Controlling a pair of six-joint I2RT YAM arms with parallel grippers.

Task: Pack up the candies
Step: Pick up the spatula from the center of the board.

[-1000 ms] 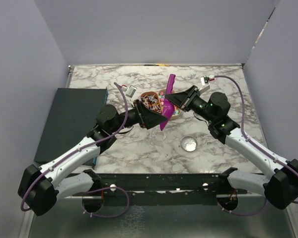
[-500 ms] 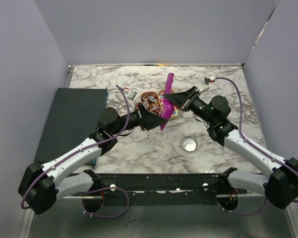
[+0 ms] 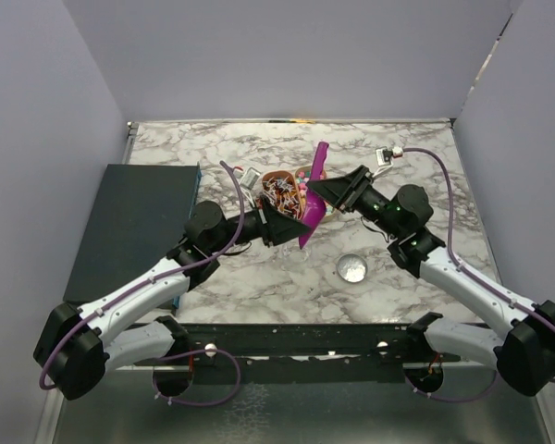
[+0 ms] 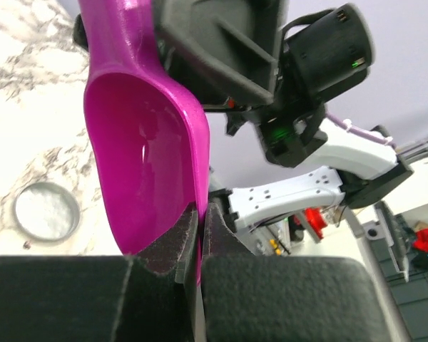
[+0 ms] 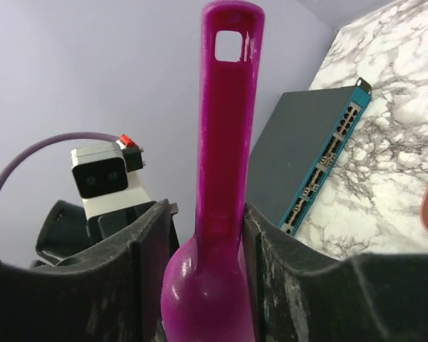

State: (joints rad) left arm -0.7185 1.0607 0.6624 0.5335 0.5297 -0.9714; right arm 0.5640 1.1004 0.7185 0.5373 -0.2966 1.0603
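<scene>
The purple scoop [image 3: 310,202] hangs tilted over the brown bowl [image 3: 276,175], which holds the small bright candies [image 3: 280,192]. My left gripper [image 3: 294,220] is shut on the thin side wall of the scoop's bowl [image 4: 146,142], which shows pinched between both pads [image 4: 172,242] of the gripper [image 4: 200,217]. My right gripper [image 3: 322,190] is open around the scoop's handle [image 5: 228,128]. In the right wrist view a gap shows between the handle and the left finger [image 5: 146,249] of the gripper [image 5: 207,228]. The scoop looks empty inside.
A dark flat box with a teal edge [image 3: 134,227] lies at the left [image 5: 310,160]. A round clear lid [image 3: 351,267] rests on the marble in front of the bowl [image 4: 46,214].
My left gripper has shut on the scoop's wall. My right gripper's jaws have spread away from the handle and its arm has drawn back slightly to the right.
</scene>
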